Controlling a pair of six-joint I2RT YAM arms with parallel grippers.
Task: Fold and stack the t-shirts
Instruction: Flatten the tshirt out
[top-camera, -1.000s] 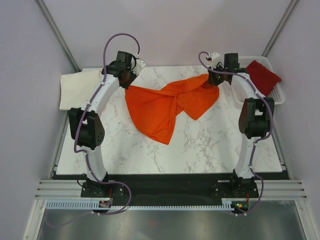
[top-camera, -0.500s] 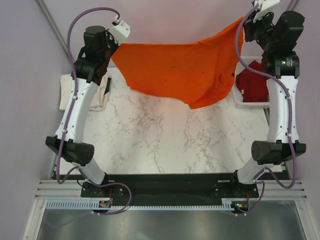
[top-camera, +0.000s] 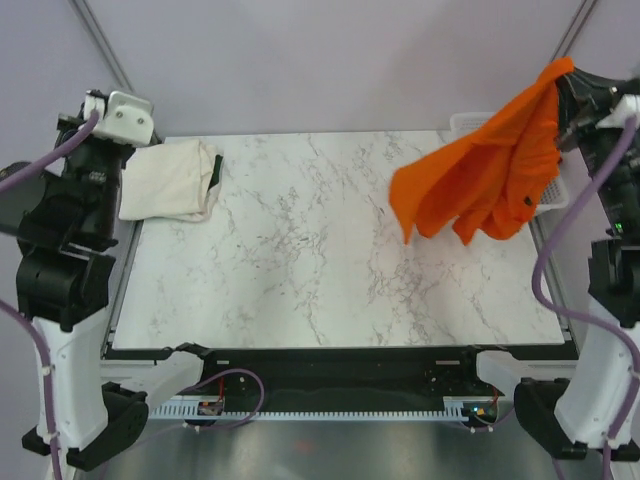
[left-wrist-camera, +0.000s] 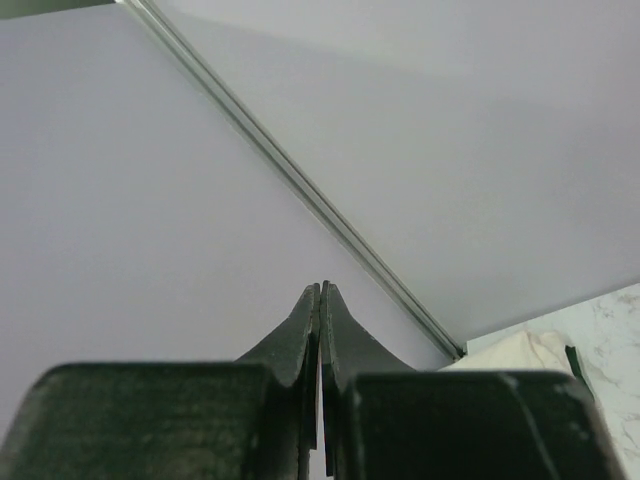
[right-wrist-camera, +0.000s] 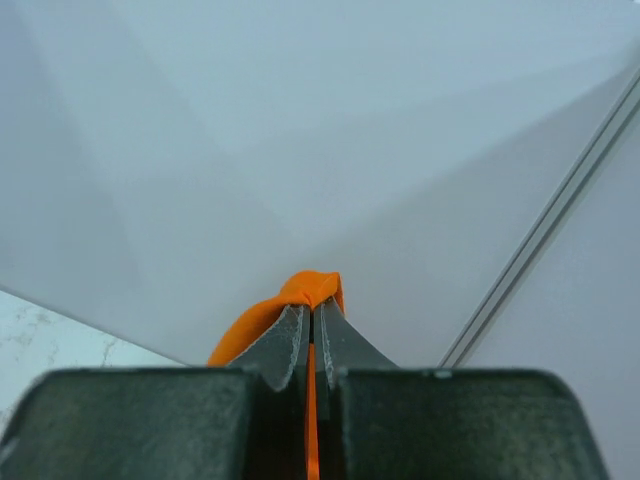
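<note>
The bright orange t-shirt (top-camera: 490, 175) hangs bunched in the air over the table's far right. Its top corner is pinched in my right gripper (top-camera: 568, 78). In the right wrist view that gripper (right-wrist-camera: 318, 305) is shut on a fold of orange cloth (right-wrist-camera: 300, 292) that bulges over the fingertips. A cream-white t-shirt (top-camera: 170, 180) lies folded on the table's far left corner and also shows as the cream-white cloth (left-wrist-camera: 520, 350) at the left wrist view's lower right. My left arm (top-camera: 70, 200) is raised at the left edge. Its gripper (left-wrist-camera: 321, 290) is shut with nothing in it, facing the wall.
The white marble table (top-camera: 300, 260) stretches between the arms. A white lattice basket (top-camera: 462, 122) stands at the far right, mostly hidden behind the hanging orange shirt. Grey walls and corner posts (top-camera: 110, 60) close in the back.
The orange shirt, stretched between both grippers half a second ago, now hangs from the right one alone. Both arms have swung up and outward to the sides.
</note>
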